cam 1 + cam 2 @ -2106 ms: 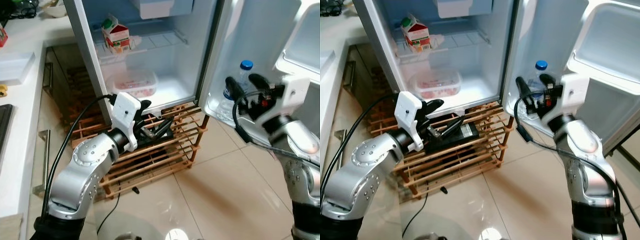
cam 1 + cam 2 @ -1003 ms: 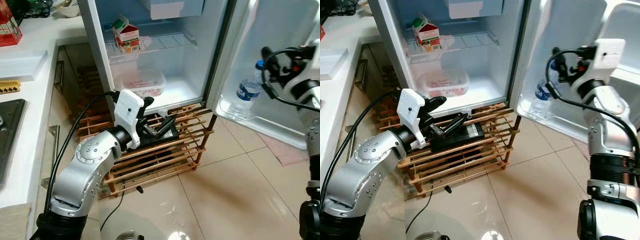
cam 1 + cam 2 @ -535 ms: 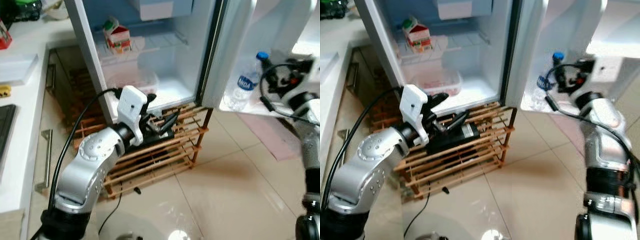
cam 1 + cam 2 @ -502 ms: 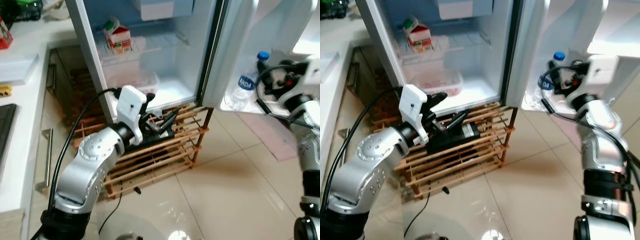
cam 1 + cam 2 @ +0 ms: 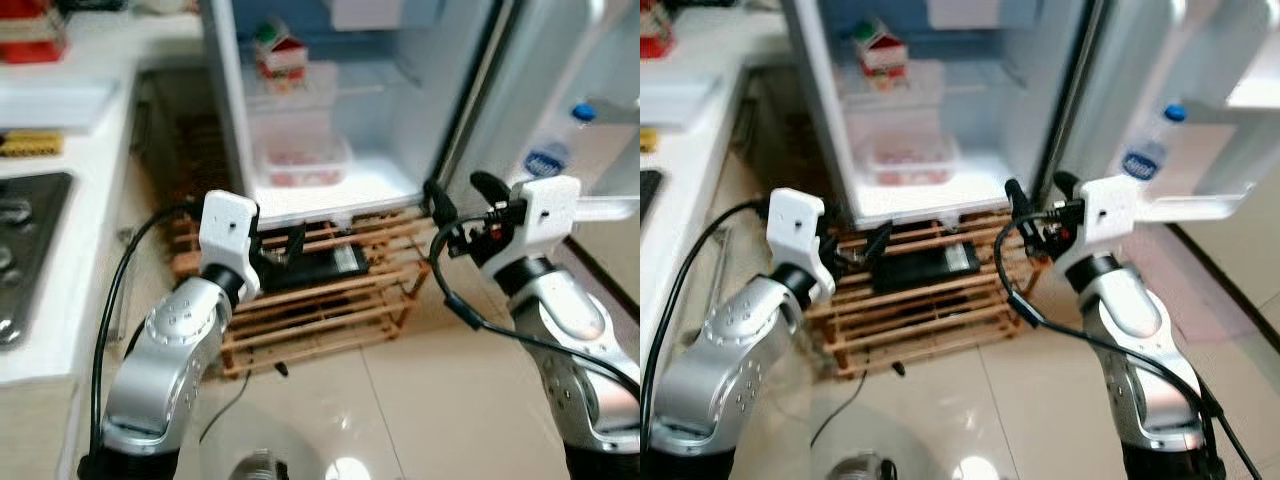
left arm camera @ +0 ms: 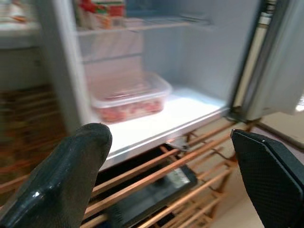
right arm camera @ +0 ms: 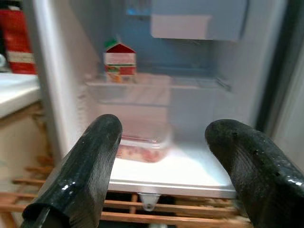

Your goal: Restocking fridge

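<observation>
Fridge (image 5: 940,130) open, bottle (image 5: 1147,150) in door shelf.
I see both grippers spread and empty: left gripper (image 5: 275,250) by wooden rack (image 5: 320,300), right gripper (image 5: 1035,205) facing the fridge.

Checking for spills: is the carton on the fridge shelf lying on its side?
No, the carton stands upright on the shelf, gabled top up.

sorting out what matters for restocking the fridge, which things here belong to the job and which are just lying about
Part of the job:
fridge, door open
milk carton on its wire shelf
plastic food tub on the fridge floor
water bottle in the door rack
left claw and right claw, both open

Just lying about:
wooden rack
black box on it
stove
</observation>
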`<state>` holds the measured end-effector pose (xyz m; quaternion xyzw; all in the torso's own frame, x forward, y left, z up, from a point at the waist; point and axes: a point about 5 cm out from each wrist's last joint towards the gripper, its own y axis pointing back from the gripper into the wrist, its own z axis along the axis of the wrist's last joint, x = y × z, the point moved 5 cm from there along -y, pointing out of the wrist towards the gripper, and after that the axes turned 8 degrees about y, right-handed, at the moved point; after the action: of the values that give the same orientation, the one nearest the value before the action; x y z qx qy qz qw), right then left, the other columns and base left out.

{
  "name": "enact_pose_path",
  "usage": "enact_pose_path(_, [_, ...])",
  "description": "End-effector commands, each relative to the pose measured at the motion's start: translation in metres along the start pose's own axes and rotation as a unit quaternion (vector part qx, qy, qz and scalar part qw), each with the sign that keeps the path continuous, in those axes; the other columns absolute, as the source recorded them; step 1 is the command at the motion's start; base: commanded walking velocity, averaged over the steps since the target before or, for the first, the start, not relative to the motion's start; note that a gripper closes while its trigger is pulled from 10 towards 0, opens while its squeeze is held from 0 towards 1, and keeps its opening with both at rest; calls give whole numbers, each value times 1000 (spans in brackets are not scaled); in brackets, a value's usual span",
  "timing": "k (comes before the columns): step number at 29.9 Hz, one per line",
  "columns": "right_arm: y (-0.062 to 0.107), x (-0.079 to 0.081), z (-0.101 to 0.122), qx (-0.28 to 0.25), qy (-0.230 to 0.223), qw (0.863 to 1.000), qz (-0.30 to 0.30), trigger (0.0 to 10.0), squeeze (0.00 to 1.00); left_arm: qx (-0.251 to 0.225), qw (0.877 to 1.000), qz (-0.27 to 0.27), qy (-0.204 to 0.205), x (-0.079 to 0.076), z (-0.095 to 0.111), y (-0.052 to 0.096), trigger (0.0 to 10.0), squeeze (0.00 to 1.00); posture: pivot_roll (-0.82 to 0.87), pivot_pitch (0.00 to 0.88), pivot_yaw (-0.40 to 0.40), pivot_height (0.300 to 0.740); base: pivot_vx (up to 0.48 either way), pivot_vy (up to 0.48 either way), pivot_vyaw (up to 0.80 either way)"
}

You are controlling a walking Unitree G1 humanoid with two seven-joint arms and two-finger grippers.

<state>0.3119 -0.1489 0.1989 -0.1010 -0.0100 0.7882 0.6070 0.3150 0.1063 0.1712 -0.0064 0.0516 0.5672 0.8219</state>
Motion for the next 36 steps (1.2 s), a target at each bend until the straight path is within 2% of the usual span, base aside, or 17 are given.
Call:
enact_pose_path(1, [3, 5, 1, 4, 1, 1000, 0, 10000, 0, -12, 1000, -3, -16, -4, 5, -1, 10000, 0, 8, 20, -7, 740, 0, 0, 800])
enact_pose_path(5, [6, 11, -2, 15, -2, 1000, -6, 10000, 0, -9, 1000, -1, -23, -6, 7, -2, 10000, 0, 4, 21, 2, 740, 0, 0, 800])
enact_pose_path(16, [9, 12, -8, 32, 0, 999, -16, 10000, 0, -9, 999, -6, -30, -9, 8, -3, 10000, 0, 4, 21, 1, 740, 0, -480, 800])
enact_pose_path(36, [2, 16, -12, 40, 12, 999, 10, 10000, 0, -9, 999, 11, -33, -6, 6, 1, 10000, 0, 6, 0, -39, 740, 0, -480, 800])
